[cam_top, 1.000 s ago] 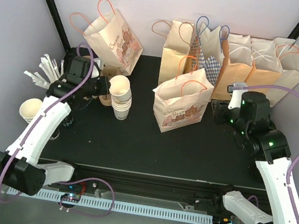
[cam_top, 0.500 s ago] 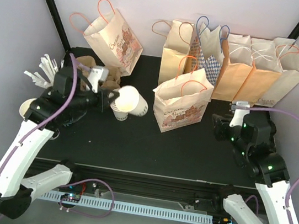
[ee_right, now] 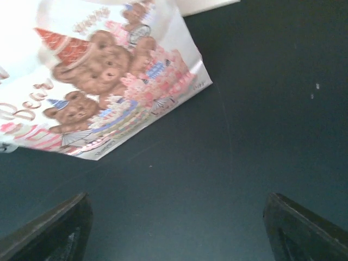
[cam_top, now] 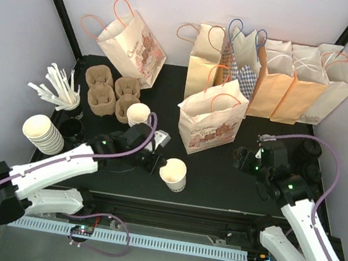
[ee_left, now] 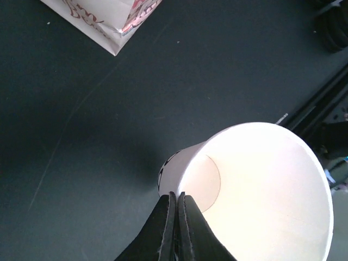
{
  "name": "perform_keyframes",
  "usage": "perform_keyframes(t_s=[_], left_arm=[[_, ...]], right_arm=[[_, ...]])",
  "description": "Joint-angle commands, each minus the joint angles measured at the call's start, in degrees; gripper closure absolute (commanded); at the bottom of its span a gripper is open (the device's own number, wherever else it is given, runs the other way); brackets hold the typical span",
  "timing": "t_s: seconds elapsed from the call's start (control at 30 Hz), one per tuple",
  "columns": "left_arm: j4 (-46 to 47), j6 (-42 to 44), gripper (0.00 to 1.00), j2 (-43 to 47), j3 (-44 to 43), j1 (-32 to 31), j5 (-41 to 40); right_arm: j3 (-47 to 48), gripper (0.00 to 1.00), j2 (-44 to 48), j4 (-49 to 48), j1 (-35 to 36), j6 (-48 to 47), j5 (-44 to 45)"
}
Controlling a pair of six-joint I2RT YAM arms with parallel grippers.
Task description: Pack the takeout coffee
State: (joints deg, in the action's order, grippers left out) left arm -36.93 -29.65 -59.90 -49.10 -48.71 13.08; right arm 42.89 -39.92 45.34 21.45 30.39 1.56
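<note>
Left arm [cam_top: 58, 169] low and outstretched, jaws pinched together; right arm [cam_top: 307, 221] bent, jaws wide apart.

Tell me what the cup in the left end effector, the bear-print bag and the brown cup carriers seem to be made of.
Cup pinched by the left end effector: likely paper, matte white; thin wall, flat inset base. Bear-print bag: probably paper, faintly glossy print; crisp folded bottom edge. Brown cup carriers: apparently moulded pulp, matte tan; rounded, soft-edged wells.
</note>
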Motion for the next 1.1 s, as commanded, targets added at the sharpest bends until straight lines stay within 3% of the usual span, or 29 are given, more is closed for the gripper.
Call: perform_keyframes(t_s=[0.0,0.07,0.27,0.57,0.7,0.87,1.07], left_arm=[[9.9,-2.3,0.98,-4.7,-0.5,-3.7,-9.8],[10.7,-2.7,0.96,-6.4,-0.9,-4.2,-13.0],[8.1,-3.2,0.91,-12.4,-4.1,-4.9,-22.2],[9.5,-4.9,0.93,-15.1,-3.6,-4.9,-23.9],[8.6,-4.7,0.74,-12.3,-3.7,-4.9,-24.4],[5.1,-3.4,0.56,-7.7,-5.6,-4.8,-23.8],[4.6,-2.9,0.48,-1.5,-5.0,-4.8,-22.5]], right_arm=[[2.3,0.07,-5.7,0.1,-0.3,5.2,3.4],[3.5,0.0,-8.4,1.2,-0.4,5.0,3.9],[4.8,0.0,-11.4,1.3,-2.6,4.3,8.4],[6.1,0.0,-11.5,2.7,-20.2,3.6,5.6],[7.3,0.0,-11.9,4.4,-23.2,7.7,8.1],[11.7,0.0,-13.9,11.3,-23.8,14.6,20.6],[13.0,0.0,-13.2,12.8,-30.4,16.2,25.0]])
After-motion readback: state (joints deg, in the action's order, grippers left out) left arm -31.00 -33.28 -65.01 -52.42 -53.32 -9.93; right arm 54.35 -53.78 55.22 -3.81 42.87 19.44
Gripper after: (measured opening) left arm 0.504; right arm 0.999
